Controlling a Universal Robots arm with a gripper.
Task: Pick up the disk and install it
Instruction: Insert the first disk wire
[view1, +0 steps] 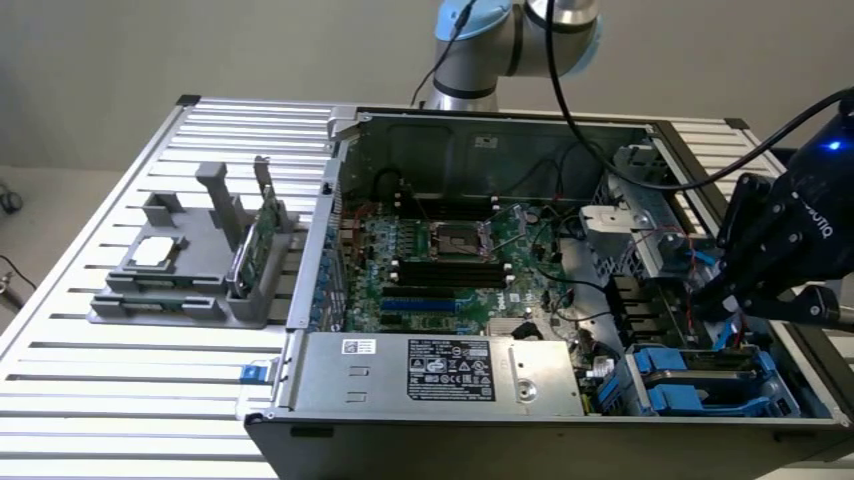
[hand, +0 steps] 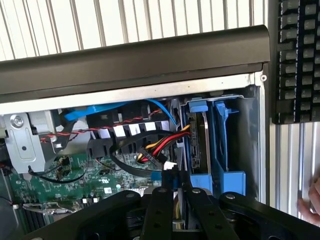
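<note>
Disk (hand: 197, 145) sits edge-on in the drive bay, framed by its blue carrier (hand: 225, 180). In the exterior view, at roughly 4 o'clock of the open computer case (view1: 467, 118), right of the power supply (view1: 441, 370).

Gripper (hand: 176, 190) hangs low over that bay corner, just beside the carrier's near end, with a small blue piece right at its tip. Nearly closed, but can't tell if clamped on anything. Can't tell if the disk is fully seated either.

Handling, as a judgement:
- Metal body, so stiff and fairly heavy for its footprint. No flex to count on.
- Bare metal faces probably slick. Plastic carrier likely grippier but springy.
- Shock-sensitive: no dropping, no side knocks against the bay wall.
- Best hold probably across the carrier's blue edges or end tab, squarely, well off the label face and the connector end.
- Bundle of red, yellow and black cables (hand: 160, 145) runs just beside the bay, so snag risk there.
</note>
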